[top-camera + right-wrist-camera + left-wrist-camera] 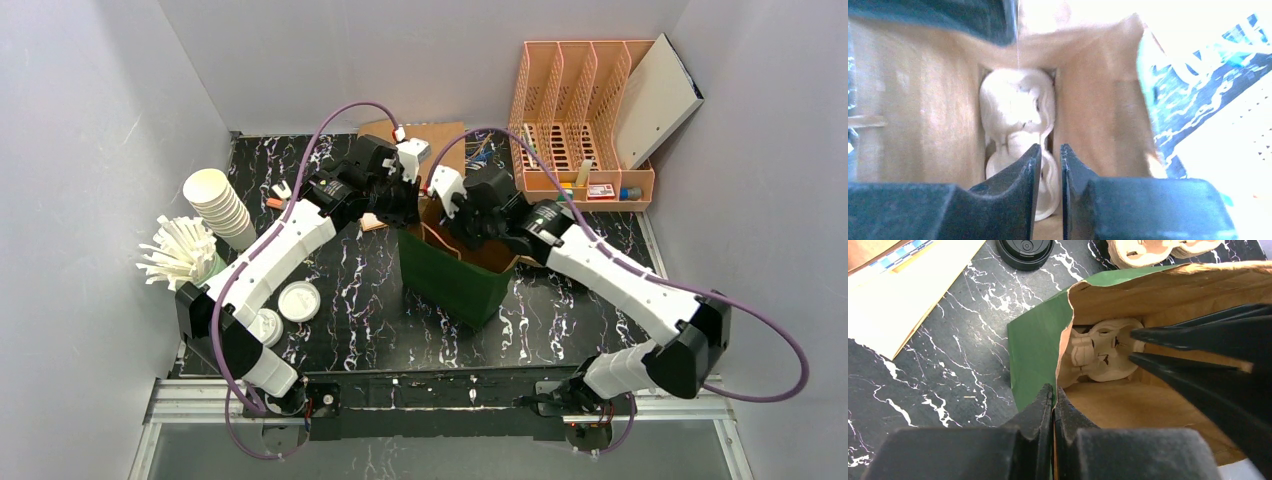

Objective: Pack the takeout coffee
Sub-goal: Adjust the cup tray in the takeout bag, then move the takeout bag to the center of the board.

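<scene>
- Left gripper (1053, 393) sits closest to the lens in the left wrist view. You can see its fingers pressed together on the rim of the paper bag (1035, 350), with the paper edge running in between them.
- That bag is green outside and brown inside. It stands open-mouthed at the middle of the black marbled table (340, 345), leaning a little.
- Cup carrier (1103, 355), made of pale moulded pulp, lies at the bottom of the bag, against the far inner wall as the left wrist sees it.
- Right gripper (1050, 150) reaches down into the bag's mouth. Its fingers stand a narrow gap apart with nothing between them, and you see the carrier through that gap.
- Whether the right fingertips touch the carrier you cannot tell from either wrist view.
- Left of the bag: a stack of paper cups (220, 205), a bundle of white sticks (180, 250) and a white lid (299, 300).
- Behind the bag, the left wrist view shows you a black lid (1024, 251) and more pulp carriers (1148, 250).
- Far right corner: a peach desk organiser (575, 120).
</scene>
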You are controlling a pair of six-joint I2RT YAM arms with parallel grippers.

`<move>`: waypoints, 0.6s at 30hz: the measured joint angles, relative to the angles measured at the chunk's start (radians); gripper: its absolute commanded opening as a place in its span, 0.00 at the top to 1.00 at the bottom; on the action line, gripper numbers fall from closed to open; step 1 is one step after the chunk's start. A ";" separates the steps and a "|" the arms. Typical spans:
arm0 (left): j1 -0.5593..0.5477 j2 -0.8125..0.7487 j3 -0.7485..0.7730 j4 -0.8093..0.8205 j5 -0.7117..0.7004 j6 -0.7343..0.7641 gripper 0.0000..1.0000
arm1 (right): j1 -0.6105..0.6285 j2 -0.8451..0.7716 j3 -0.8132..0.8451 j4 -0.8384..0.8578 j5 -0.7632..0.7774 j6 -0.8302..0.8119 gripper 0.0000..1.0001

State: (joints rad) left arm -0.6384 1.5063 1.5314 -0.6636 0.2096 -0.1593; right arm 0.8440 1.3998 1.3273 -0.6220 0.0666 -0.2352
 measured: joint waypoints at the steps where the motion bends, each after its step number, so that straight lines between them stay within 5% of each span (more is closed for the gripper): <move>1: 0.000 0.000 0.000 -0.001 0.000 0.001 1.00 | 0.000 -0.014 0.014 0.011 -0.001 -0.001 0.65; 7: -0.005 0.002 0.001 -0.004 -0.013 0.002 1.00 | 0.001 -0.071 0.066 0.074 0.052 0.000 0.40; 12: -0.008 0.002 0.010 -0.008 -0.033 0.002 0.73 | -0.014 -0.075 0.114 0.056 0.136 0.002 0.27; 18: -0.010 0.002 0.070 -0.026 -0.073 0.008 0.55 | -0.087 -0.041 0.216 -0.026 0.129 0.031 0.23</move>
State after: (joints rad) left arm -0.6483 1.5078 1.6016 -0.6891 0.1368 -0.1513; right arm 0.7570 1.3590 1.5436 -0.6479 0.1955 -0.2047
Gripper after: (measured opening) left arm 0.394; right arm 0.772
